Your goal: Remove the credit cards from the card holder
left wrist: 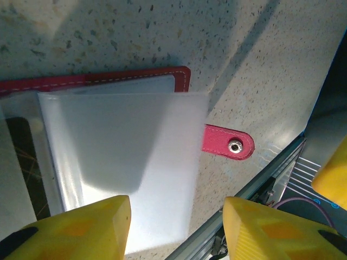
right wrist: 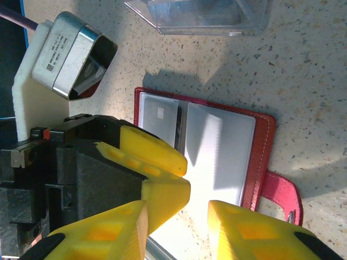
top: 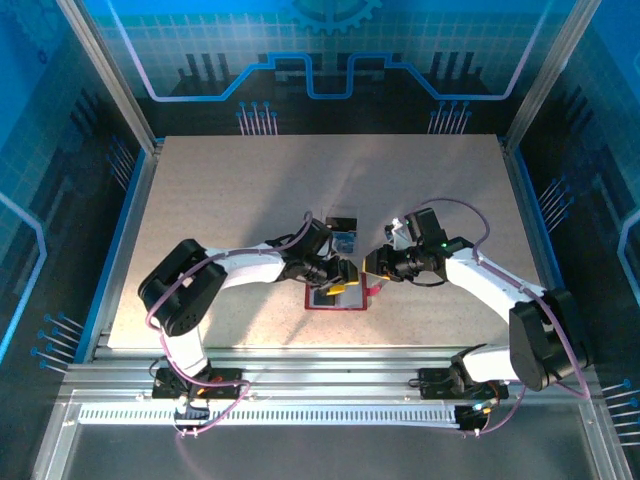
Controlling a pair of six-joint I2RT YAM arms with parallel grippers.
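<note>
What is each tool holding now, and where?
Left tool: nothing, open above the wallet pocket. Right tool: nothing, part open above the wallet.

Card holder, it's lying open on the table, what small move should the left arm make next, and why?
Probably ease the left end effector down onto the dark card tucked in the card holder and close on its edge. Its jaws stand open above the clear pocket leaf, apparently gripping nothing, and that card sits inside its pocket.

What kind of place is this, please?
Probably a robot lab work cell: a speckled table fenced by aluminium rails and blue printed panels, with left arm and right arm bolted at its near edge.
</note>
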